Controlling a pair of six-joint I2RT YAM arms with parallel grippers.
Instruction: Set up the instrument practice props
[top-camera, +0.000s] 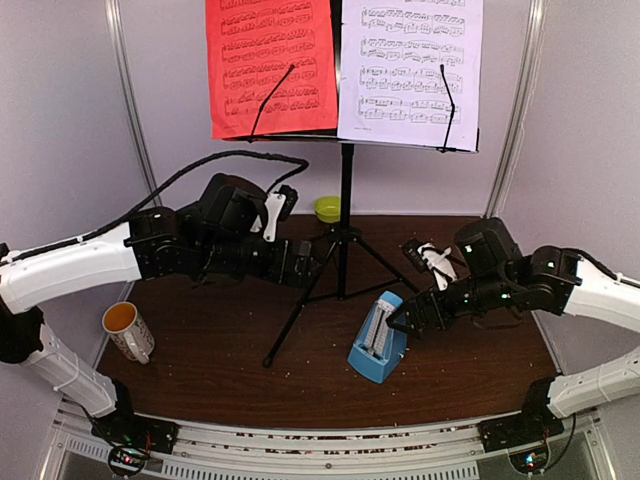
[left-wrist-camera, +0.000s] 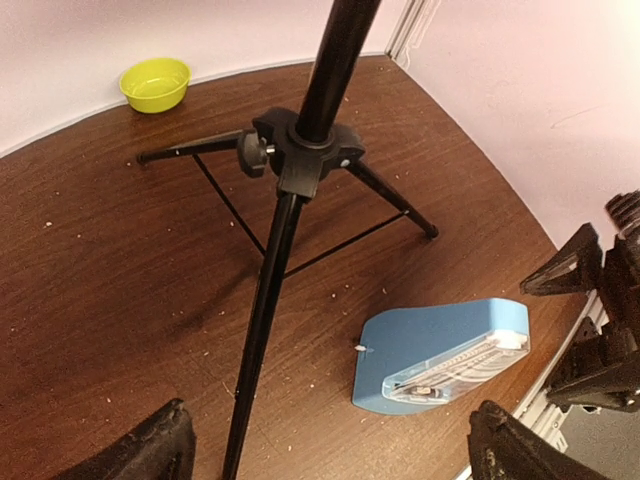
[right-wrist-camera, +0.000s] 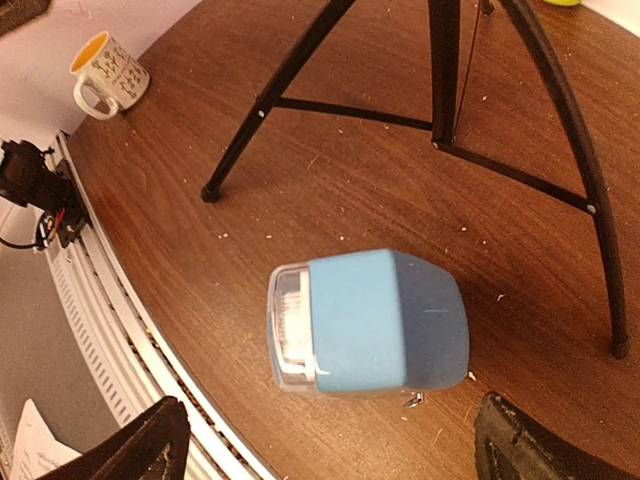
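Top external view has the black music stand (top-camera: 345, 200) upright in the middle of the dark wooden table (top-camera: 220, 345), its tripod legs spread. On its desk, a red music sheet (top-camera: 270, 65) sits on the left half and a white music sheet (top-camera: 412, 65) on the right half. The two sheets are side by side, and each has a thin black wire arm lying across its lower part.

The small blue metronome (top-camera: 378, 342) stands upright on the table just in front of the stand and to its right, close to the right front leg but not touching it. Its clear cover faces the table's near edge.

The right gripper (top-camera: 402, 318) hangs right over the top of the metronome. In the right wrist view its fingers (right-wrist-camera: 150, 445) are spread wide, with the metronome below the gap, and they grip nothing.

The left gripper (top-camera: 308, 262) reaches in from the stand's left, low down by the tripod hub. In the left wrist view its fingers (left-wrist-camera: 155, 450) are also wide apart. The stand's near leg runs down between them, and I cannot tell whether it touches either one.

A lime-green bowl (top-camera: 327, 208) lies behind the stand near the back wall. A white mug (top-camera: 128, 330) with a yellow inside stands well off to the stand's left, at the table's left edge
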